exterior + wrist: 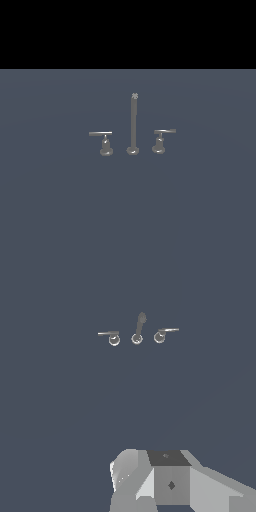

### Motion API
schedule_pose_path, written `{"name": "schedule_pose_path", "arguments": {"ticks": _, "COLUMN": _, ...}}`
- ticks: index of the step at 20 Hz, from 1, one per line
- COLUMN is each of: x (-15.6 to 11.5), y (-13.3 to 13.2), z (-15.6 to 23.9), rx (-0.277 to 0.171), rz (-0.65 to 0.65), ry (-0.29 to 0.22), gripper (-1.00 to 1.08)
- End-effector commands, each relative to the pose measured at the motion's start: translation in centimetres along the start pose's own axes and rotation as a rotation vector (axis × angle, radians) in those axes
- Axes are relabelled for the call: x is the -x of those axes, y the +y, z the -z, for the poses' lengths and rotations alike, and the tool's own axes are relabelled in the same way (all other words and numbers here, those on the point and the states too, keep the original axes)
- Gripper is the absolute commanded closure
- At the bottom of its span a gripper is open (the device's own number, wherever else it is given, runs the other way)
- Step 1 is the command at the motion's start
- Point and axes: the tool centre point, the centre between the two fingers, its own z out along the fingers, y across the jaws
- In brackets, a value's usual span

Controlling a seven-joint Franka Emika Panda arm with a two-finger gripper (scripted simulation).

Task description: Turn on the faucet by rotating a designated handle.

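The faucet (133, 125) is a small grey metal set on the flat grey floor, with a tall thin spout rod and a star-like tip. The handle (101, 134) is the lever on the exterior view's left, a level straight bar on a bell-shaped base. The twin lever (164, 132) on the exterior view's right has a slightly up-tilted bar. The wrist view shows the handle (109, 334), the spout (139, 326) and the twin lever (167, 331) small and far off. Only part of my gripper's grey body (170, 483) shows, far from the faucet; its fingers are hidden.
The flat blue-grey floor (200, 200) runs all around the faucet. Above its far edge the exterior view is black. The arm does not show in the exterior view.
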Motion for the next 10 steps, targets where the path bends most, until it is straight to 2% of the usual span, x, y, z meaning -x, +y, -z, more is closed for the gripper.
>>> {"name": "schedule_pose_path", "arguments": {"ticks": 1, "x": 0.0, "y": 0.0, "z": 0.0, "rx": 0.000, "rz": 0.000, "ry": 0.000, "gripper": 1.08}}
{"name": "schedule_pose_path", "arguments": {"ticks": 10, "x": -0.4, "y": -0.8, "z": -1.2, "rx": 0.000, "rz": -0.044, "ry": 0.000, "gripper": 1.08}}
